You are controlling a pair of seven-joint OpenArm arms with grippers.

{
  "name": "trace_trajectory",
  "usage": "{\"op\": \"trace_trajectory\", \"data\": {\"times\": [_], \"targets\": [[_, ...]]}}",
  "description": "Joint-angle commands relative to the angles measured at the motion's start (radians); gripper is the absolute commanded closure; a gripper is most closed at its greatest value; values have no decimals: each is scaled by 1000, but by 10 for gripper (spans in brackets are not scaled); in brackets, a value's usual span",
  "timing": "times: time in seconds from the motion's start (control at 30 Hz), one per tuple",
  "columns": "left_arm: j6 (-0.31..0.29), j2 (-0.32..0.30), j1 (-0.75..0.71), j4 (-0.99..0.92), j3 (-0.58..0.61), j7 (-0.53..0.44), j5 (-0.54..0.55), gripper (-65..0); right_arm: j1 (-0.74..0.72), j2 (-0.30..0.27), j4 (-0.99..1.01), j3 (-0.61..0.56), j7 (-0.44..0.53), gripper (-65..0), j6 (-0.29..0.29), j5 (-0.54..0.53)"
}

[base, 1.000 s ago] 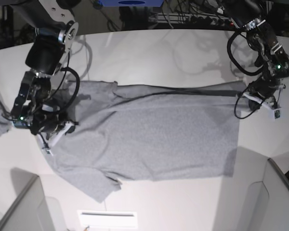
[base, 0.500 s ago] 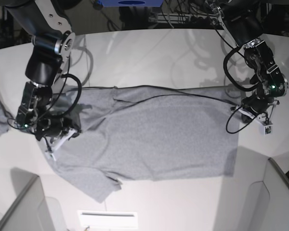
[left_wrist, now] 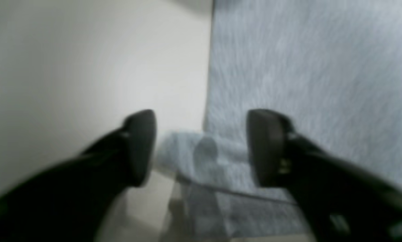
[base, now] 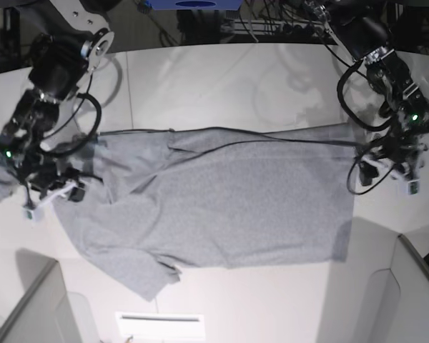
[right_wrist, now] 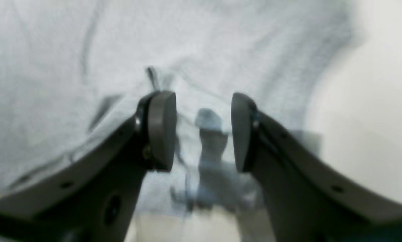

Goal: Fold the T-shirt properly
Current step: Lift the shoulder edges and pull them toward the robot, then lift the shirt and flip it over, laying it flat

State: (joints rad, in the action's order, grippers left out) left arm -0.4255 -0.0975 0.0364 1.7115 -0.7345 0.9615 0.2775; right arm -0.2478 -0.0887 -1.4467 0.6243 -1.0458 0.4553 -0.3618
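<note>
T-shirt [base: 222,200] spread flat mid-frame on worktop [base: 222,78] | soft, light, limp, likely sags and creases | both pincers released, left pincer [left_wrist: 201,148] at right hem, right pincer [right_wrist: 203,131] at left shoulder | pinch hem corners and shoulders

Pale white table [base: 222,78], cable clutter [base: 272,25] behind

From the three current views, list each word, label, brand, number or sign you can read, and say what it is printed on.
None can be read.
T-shirt: plain grey side up, no lettering showing.
White sheet at the table's near edge: one dark bar, too small to read.
Both wrist views: too blurred, no print visible.
</note>
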Motion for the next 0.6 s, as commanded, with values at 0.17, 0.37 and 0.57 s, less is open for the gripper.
{"op": "trace_trajectory", "data": {"times": [0.17, 0.37, 0.57], "targets": [[-2, 118, -204, 175, -193, -19, 266, -527, 141, 129, -357, 217, 39, -261, 7, -21], [-2, 189, -309, 129, -277, -59, 420, -461, 259, 197, -426, 286, 39, -270, 7, -23], [0, 181, -301, 17, -211, -111, 420, -456, 267, 194, -296, 289, 40, -272, 13, -24]]}}
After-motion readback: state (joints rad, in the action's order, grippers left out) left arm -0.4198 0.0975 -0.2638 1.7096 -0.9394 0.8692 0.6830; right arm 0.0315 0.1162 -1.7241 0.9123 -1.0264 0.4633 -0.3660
